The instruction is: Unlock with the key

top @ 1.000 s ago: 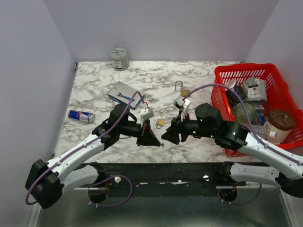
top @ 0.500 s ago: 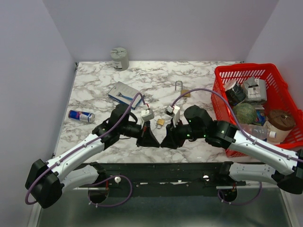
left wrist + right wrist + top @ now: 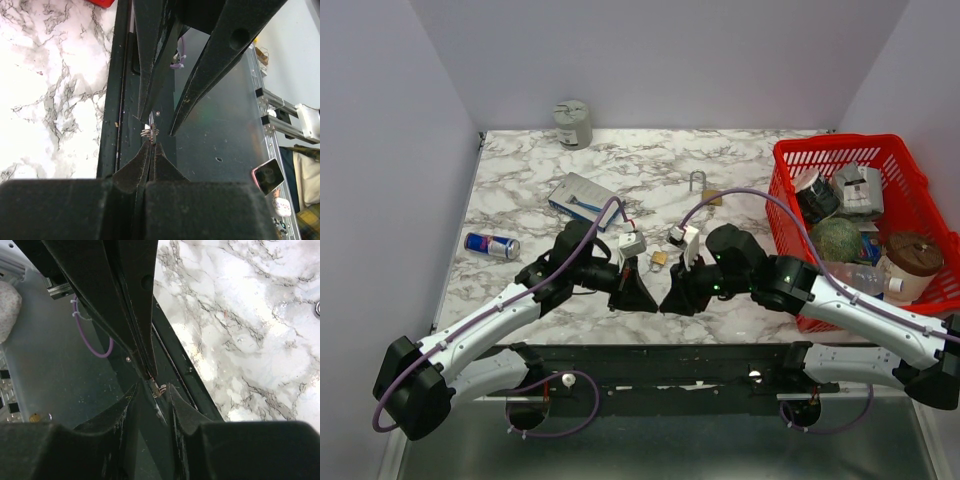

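My left gripper (image 3: 642, 292) (image 3: 150, 142) is shut on a small metal key with a wire ring (image 3: 150, 132), held over the table's front edge. My right gripper (image 3: 672, 297) (image 3: 154, 386) faces it tip to tip and is open, its two fingers (image 3: 220, 60) standing either side of the key (image 3: 159, 388) without closing on it. A small brass padlock (image 3: 659, 258) lies on the marble just behind the two grippers. A second padlock with a raised shackle (image 3: 704, 189) lies further back.
A red basket (image 3: 840, 148) full of items stands at the right. A blue can (image 3: 491, 245), a blue-white box (image 3: 582, 196) and a grey canister (image 3: 573, 123) are on the marble. A black rail (image 3: 720, 355) runs along the front edge.
My right gripper has moved left to meet the left gripper and now brackets the key. The left arm has held still with the key.
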